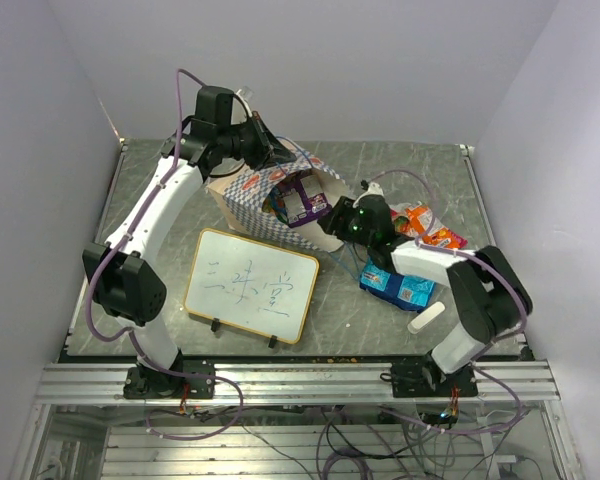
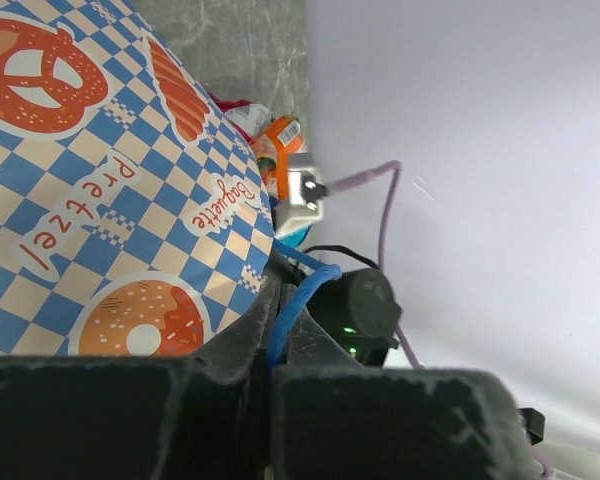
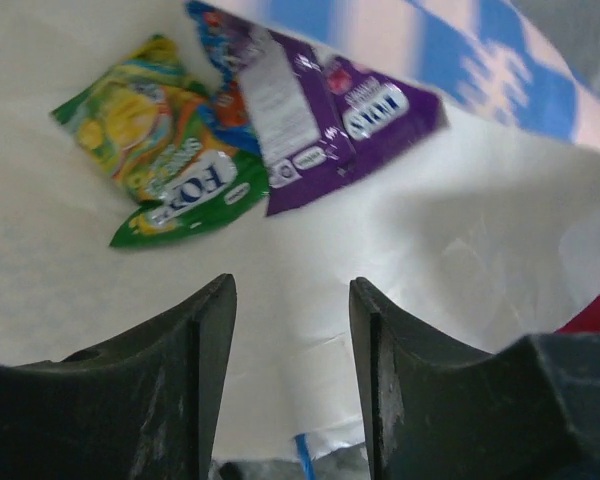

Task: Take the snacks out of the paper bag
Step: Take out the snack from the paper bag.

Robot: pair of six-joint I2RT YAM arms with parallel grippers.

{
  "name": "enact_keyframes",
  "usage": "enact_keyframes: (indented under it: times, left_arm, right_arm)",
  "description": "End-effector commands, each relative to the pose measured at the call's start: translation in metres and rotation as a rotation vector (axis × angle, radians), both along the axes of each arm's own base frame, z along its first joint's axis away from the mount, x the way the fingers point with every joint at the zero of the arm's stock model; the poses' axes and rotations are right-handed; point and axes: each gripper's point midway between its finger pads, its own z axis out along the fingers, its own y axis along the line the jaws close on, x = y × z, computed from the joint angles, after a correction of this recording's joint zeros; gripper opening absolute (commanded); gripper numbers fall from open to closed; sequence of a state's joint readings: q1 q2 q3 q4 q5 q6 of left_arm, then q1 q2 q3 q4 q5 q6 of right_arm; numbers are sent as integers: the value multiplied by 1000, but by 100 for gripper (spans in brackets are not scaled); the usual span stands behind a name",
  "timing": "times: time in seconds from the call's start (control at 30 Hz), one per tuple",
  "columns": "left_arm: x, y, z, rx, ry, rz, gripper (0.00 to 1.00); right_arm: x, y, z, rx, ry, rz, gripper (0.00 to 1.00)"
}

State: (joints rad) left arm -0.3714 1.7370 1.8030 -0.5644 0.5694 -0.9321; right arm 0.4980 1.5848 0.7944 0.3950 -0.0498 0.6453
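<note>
From above, the paper bag (image 1: 270, 190) lies on its side on the table (image 1: 380, 165), with its open mouth turned to the right claw (image 1: 338, 215). The left claw (image 1: 265, 150) is at the far edge of the bag. A purple packet (image 1: 302, 200) shows inside the bag's mouth. A red and orange packet (image 1: 432, 230) and a blue packet (image 1: 400, 287) lie on the table, out of the bag, past the right claw. The whiteboard (image 1: 252, 285) lies just in front of the bag. In the left wrist view, the left claw (image 2: 277, 300) is squeezed tight on the bag's blue cord (image 2: 298, 295), right beside the blue and white squares of the bag (image 2: 100, 180). In the right wrist view, the right claw (image 3: 292, 310) is half open with nothing in it. It points into the white inside of the bag (image 3: 460, 230). A green packet (image 3: 150, 140) and the purple packet (image 3: 320, 120) lie side by side deep in the bag, apart from the claw.
</note>
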Motion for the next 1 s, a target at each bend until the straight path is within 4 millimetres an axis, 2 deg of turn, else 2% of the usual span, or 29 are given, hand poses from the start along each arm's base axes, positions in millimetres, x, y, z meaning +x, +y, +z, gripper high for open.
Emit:
enact_keyframes:
  times: [0.0, 0.2, 0.3, 0.57, 0.9, 0.97]
  left_arm:
    - [-5, -3, 5, -10, -13, -15, 7]
    - [-3, -9, 2, -17, -8, -56, 7]
    - [-2, -11, 1, -27, -3, -66, 7]
    - [-5, -14, 4, -35, -7, -68, 7]
    - [-9, -24, 2, -35, -7, -91, 7]
    - [-9, -25, 2, -36, -7, -92, 7]
  right_arm:
    - [23, 3, -2, 202, 74, -236, 47]
    - [43, 7, -24, 278, 143, -341, 32]
    - [49, 7, -33, 291, 153, -397, 32]
    - [59, -12, -65, 279, 202, -588, 37]
    - [81, 0, -78, 341, 186, -619, 38]
    - [84, 1, -90, 336, 206, -638, 39]
